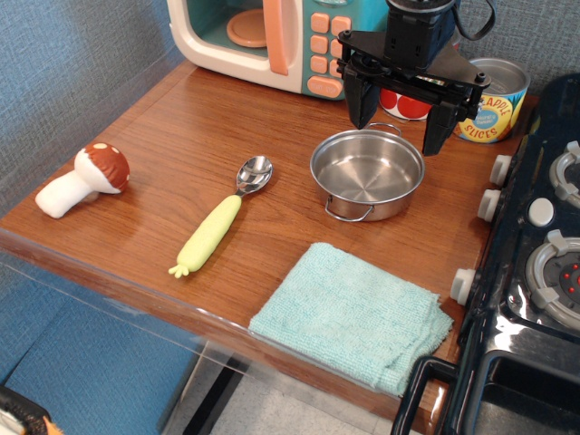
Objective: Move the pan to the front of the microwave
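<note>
Pan (367, 174) sits on bench (181, 136), right of spoon (220, 216), just behind cloth (353, 317), in front & right of microwave (272, 36). Gripper (399, 134) hovers over pan's far rim, fingers (359, 107) spread wide apart, empty. Can (494, 100) behind.

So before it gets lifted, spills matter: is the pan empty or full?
Empty. The pan sits upright and its bare shiny steel bottom shows, with nothing inside.

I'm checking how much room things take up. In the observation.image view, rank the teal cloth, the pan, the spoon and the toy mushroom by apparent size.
1. Teal cloth, nearest the camera, which may inflate it.
2. Pan.
3. Spoon, long but thin.
4. Toy mushroom; close to the spoon, so unsure.
</note>
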Robot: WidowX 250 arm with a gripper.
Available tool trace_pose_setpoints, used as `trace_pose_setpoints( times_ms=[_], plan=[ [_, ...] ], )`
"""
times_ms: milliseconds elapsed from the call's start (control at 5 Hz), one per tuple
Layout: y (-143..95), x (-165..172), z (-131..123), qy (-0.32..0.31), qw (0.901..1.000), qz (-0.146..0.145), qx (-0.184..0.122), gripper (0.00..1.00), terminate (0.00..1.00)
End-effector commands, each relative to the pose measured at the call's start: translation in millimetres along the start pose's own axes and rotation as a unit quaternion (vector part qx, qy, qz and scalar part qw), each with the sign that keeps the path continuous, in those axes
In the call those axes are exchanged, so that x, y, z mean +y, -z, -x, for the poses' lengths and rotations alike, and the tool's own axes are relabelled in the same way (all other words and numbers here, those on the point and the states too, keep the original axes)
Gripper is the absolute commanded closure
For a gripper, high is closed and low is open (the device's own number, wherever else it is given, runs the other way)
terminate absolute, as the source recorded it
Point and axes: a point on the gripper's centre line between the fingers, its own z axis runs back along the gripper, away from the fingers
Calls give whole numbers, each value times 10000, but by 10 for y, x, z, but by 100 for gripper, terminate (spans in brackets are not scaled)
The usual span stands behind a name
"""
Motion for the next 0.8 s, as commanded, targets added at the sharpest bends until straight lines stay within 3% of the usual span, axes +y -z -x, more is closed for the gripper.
trace_pose_setpoints(
  times_ms=[0,400,600],
  plan=[
    [0,0,0,0,10000,0,0,0,0],
    [76,249,129,-79,9997,212,35,0,0],
    [208,203,-19,-115,9994,293,108,0,0]
  ],
)
